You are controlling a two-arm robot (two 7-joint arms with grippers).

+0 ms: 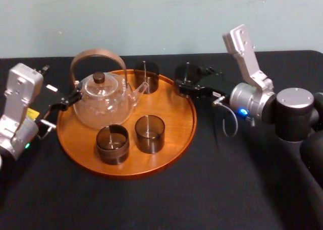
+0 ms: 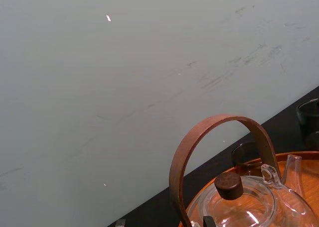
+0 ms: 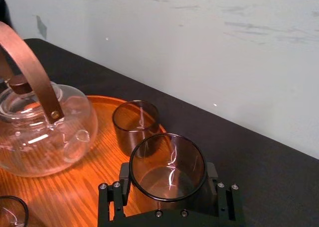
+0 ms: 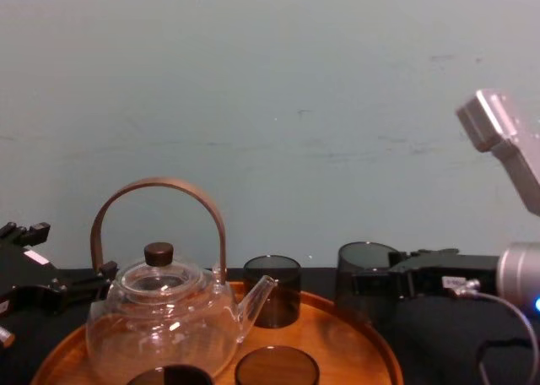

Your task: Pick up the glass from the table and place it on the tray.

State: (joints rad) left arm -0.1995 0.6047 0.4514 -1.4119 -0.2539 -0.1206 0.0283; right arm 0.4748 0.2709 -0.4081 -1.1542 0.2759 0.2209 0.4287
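A smoky dark glass [image 3: 167, 168] sits between the two fingers of my right gripper [image 3: 168, 197], which is shut on it. In the head view this glass [image 1: 187, 74] is at the rear right rim of the round wooden tray [image 1: 174, 139], with the right gripper [image 1: 194, 86] reaching in from the right. From the chest view the glass [image 4: 365, 275] hangs at about rim height beside the tray [image 4: 371, 338]. My left gripper [image 1: 65, 101] rests open at the tray's left edge, beside the teapot.
On the tray stand a clear glass teapot [image 1: 101, 101] with a brown hoop handle and three more dark glasses: one at the back [image 1: 147, 77] and two at the front [image 1: 149, 134] [image 1: 112, 144]. Black table [image 1: 227, 189] extends in front and to the right.
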